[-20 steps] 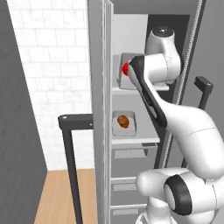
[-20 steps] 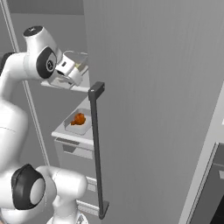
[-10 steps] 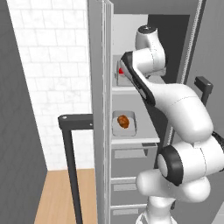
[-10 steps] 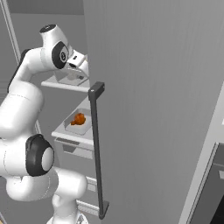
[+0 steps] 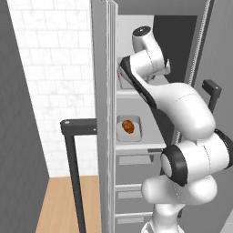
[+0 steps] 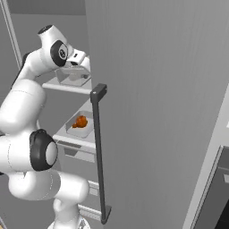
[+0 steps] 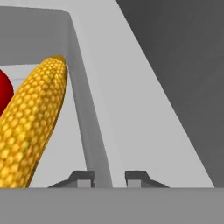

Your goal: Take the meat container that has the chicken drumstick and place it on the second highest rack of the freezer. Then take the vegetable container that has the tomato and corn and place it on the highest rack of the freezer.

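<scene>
my pincer (image 7: 109,177) sits narrow astride the vegetable container's wall (image 7: 89,131) (corn (image 7: 33,127) inside), since that thin edge gives grip on the highest rack (image 6: 67,86).

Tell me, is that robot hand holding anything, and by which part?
Yes: the gripper holds the vegetable container by its side wall, one fingertip on each side, with the corn and the tomato inside it.

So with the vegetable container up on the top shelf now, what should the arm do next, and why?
Probably open the gripper and back straight out. The vegetable container, with the corn and tomato inside, looks to rest on the highest rack, its wall between the fingertips. The chicken drumstick tray sits on the shelf below.
</scene>
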Controlling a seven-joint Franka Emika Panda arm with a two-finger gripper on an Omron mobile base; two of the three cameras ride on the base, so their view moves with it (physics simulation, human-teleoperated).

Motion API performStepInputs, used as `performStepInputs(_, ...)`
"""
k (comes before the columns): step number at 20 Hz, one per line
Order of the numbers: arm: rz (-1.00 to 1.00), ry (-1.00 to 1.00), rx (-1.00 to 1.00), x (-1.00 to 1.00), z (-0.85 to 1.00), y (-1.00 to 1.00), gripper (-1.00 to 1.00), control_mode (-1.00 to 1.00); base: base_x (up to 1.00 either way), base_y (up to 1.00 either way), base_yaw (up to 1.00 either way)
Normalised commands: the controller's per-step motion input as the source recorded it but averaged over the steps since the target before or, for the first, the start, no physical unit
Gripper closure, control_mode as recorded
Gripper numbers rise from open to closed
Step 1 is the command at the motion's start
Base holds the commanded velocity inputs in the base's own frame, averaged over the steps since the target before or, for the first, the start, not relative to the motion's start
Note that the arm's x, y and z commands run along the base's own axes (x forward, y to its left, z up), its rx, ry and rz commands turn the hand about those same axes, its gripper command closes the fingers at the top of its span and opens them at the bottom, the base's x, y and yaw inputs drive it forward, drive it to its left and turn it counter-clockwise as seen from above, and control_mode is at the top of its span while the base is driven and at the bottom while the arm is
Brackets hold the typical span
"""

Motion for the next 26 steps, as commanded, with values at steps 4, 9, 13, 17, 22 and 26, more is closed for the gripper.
performStepInputs(4,0.00,-0.01,-0.01,0.01,-0.14,0.00,-1.00,-1.00,0.00,0.00,0.00)
performStepInputs(9,-0.01,-0.04,0.01,0.29,0.00,0.00,-1.00,-1.00,0.00,0.00,0.00)
performStepInputs(13,0.00,-0.11,0.07,-0.07,0.14,0.01,-1.00,-1.00,0.00,0.00,0.00)
performStepInputs(17,0.00,-0.27,0.02,-0.41,0.24,0.07,-1.00,-1.00,0.00,0.00,0.00)
performStepInputs(22,0.00,-0.25,0.03,-0.49,0.13,0.04,-1.00,-1.00,0.00,0.00,0.00)
performStepInputs(26,0.00,-0.06,0.09,-0.82,0.36,0.00,-1.00,-1.00,0.00,0.00,0.00)
